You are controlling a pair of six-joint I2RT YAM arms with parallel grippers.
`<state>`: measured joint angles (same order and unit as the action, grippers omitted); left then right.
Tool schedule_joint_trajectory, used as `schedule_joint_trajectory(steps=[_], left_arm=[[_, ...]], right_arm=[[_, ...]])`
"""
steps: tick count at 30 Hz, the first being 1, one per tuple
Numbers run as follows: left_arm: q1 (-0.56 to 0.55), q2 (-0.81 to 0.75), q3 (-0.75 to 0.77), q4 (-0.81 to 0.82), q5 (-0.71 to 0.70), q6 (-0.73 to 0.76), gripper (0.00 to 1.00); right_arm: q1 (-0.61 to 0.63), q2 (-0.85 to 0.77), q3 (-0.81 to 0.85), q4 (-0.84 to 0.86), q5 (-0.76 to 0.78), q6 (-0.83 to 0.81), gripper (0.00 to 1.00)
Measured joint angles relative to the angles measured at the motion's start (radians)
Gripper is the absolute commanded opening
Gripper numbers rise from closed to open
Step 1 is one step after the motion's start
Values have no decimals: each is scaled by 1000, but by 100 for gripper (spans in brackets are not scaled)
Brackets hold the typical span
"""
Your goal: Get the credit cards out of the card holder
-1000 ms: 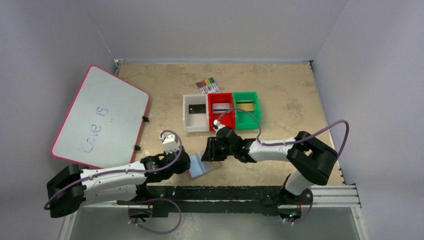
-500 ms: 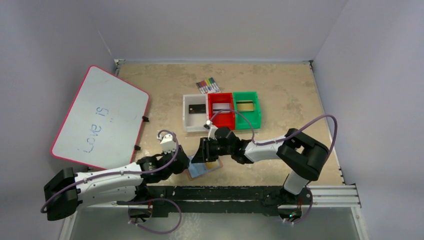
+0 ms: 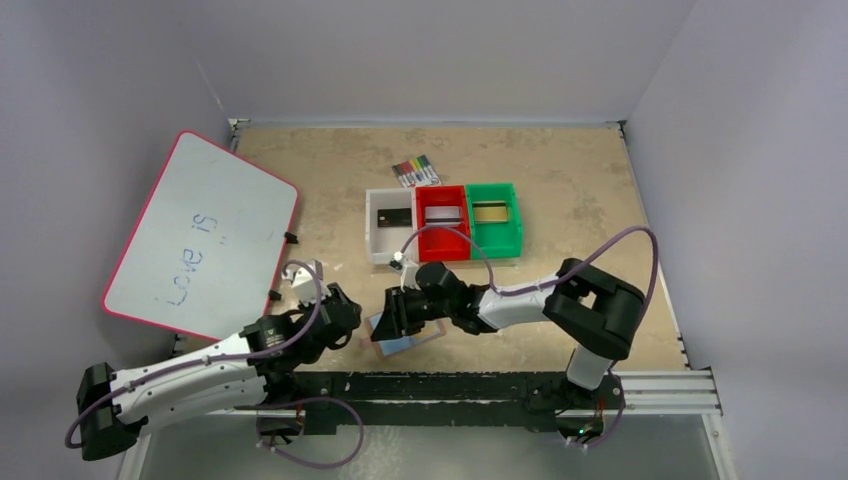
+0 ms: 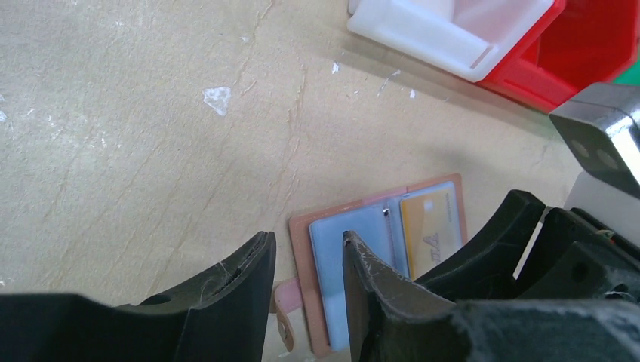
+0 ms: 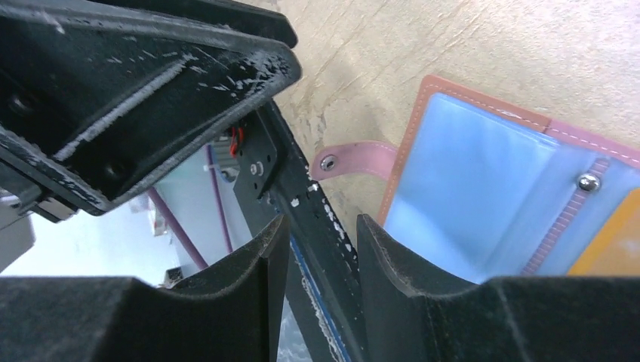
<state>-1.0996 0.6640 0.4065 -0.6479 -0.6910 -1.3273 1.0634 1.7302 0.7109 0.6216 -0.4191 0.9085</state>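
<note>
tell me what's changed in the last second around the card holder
The right gripper slid left across the card holder to its left edge. The left gripper drew back left, away from the holder. Both are open and hold nothing. The card holder lies open in about the same spot, the gold card in its right pocket; bins, markers and whiteboard are unmoved.
</note>
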Motion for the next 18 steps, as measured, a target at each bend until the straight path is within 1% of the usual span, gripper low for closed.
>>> schedule_joint_trajectory(steps=[2, 4, 8, 10, 12, 14, 18], left_arm=[[0, -40, 0, -15, -5, -5, 40], [0, -72, 0, -17, -4, -5, 41], [0, -99, 0, 18, 13, 14, 43], [0, -86, 0, 58, 38, 32, 44], [0, -60, 0, 109, 68, 50, 44], [0, -16, 0, 175, 107, 67, 44], [0, 102, 0, 320, 182, 90, 44]], right_arm=[[11, -26, 3, -36, 47, -14, 42], [16, -75, 3, -107, 106, -24, 48], [13, -229, 3, -287, 299, -19, 53], [7, -284, 3, -364, 385, -17, 53], [-6, -312, 1, -420, 431, -16, 50], [-35, -326, -14, -446, 440, -18, 48], [-101, -343, -89, -445, 414, -26, 44]])
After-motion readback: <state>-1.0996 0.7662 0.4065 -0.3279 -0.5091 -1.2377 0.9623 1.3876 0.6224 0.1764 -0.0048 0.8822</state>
